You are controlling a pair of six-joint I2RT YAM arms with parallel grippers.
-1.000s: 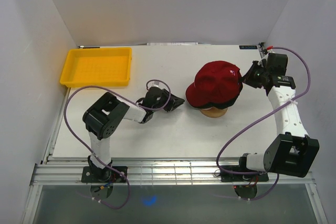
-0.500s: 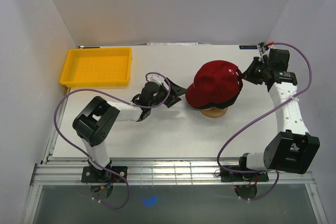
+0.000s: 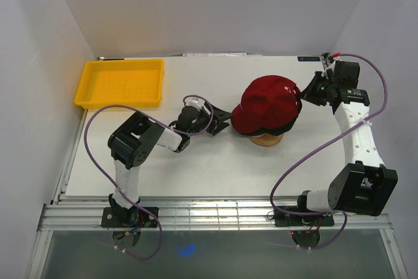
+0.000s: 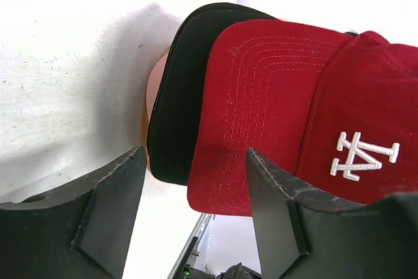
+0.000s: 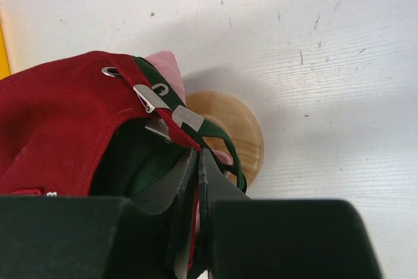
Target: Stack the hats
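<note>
Step in hand, as judged: final settling of the stack. All three hats are already seated on the stand, and none is seen loose on the desk [image 3: 196, 168].

- 10 o'clock of the desk: yellow tray [image 3: 117, 84], with nothing seen in it.
- Left end effector [image 3: 224, 121]: placed at 9 o'clock of the stack, just short of the brims. In the wrist view its jaws are seen wide apart, with nothing gripped. The brims of the red hat [image 4: 261, 96] and the black hat [image 4: 176, 96] beneath it are framed beyond the fingertips [image 4: 134, 161]. Contact with either brim is not shown.
- Stack: set right of the desk's centre, at about 2 o'clock. The red hat is on top, brim pointed to 9 o'clock. The wooden stand [image 3: 266, 140] is visible under the stack at its 6 o'clock edge.
- Right end effector [image 3: 305, 94]: held at 2 o'clock of the stack, at the rear of the hats. Its jaws are pressed together on the back edge of the red hat, where red cloth is seen between them. The strap of the green hat [image 5: 210, 129] runs just beside the fingers; whether it is pinched too cannot be told.

Next move, as judged: the left jaws are to be closed and the rear grip then released without the hats being dragged off the stand.
</note>
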